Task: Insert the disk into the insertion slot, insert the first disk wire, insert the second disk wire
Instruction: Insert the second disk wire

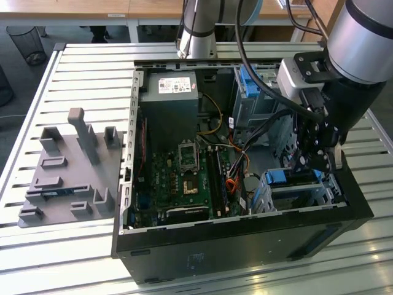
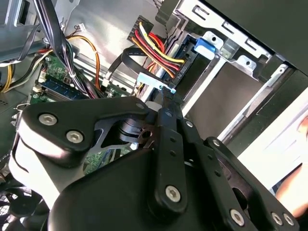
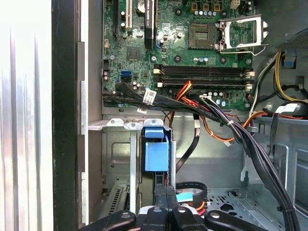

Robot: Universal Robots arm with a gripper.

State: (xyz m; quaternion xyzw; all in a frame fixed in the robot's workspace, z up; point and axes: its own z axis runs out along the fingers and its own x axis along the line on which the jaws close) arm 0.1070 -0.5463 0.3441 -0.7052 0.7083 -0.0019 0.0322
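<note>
Since the disk [image 3: 156, 149] sits down in the insertion slot [image 3: 120, 154], with its blue carrier rail poking out of the cage at the lower corner of the case on the exterior view's right, I'd call the seating part done. This looks like wire work now.

My gripper [image 2: 168, 96] hangs right over that cage with its tips drawn close together, basically pinched narrow. The tips are just beside a flat black cable with a light-blue tag [image 2: 151, 79]. I honestly can't tell whether the plug is between them or just next to them.

A red, yellow and black wire bundle [image 2: 154, 48] runs to the disk's end too. It looks plugged in from the second wrist view, but that's my read, not a sure thing.

Tips for doing this bit well, as I see it:
- Keep the plug square to the disk's socket, since a tilted plug will jam.
- Go down slow, because the cage wall is tight on both sides.
- Watch the black cable loom [image 3: 260, 154] crossing from the motherboard [image 3: 183, 48], it's near enough to snag.
</note>
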